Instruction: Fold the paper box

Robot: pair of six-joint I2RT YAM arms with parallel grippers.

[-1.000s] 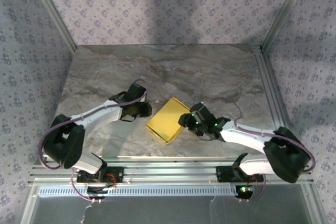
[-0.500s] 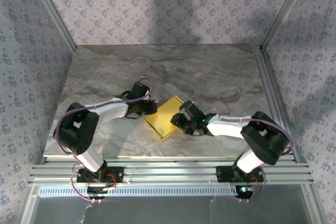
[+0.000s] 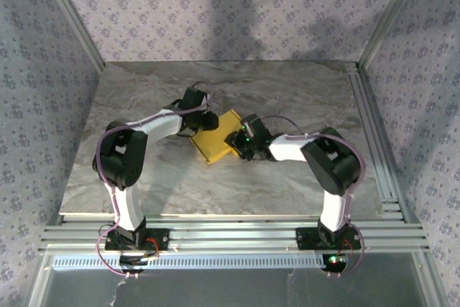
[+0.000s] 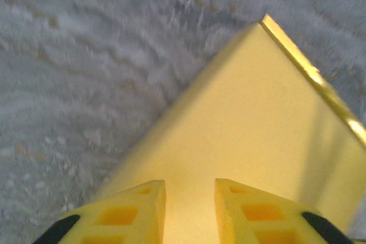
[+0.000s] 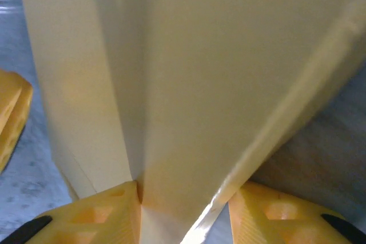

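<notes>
The paper box [image 3: 214, 141] is a flat yellow slab near the table's middle, tilted diagonally. My left gripper [image 3: 203, 124] is at its far-left edge. In the left wrist view its jaws [image 4: 190, 184] stand a little apart over the box's yellow face [image 4: 246, 112], pinching nothing visible. My right gripper [image 3: 239, 143] meets the box's right side. In the right wrist view a pale inner panel [image 5: 200, 72] runs into its jaws [image 5: 183, 190]. The left finger touches the card, and a slit of table shows before the right finger.
The marble table [image 3: 287, 98] has free room behind and to both sides of the box. Aluminium rails [image 3: 230, 235] run along the near edge, with another [image 3: 370, 127] down the right side. Patterned walls enclose the space.
Both arms have reached farther from their bases, and the box has slid with them from near the front edge toward the table's middle. The right jaws have narrowed around the box's edge.
</notes>
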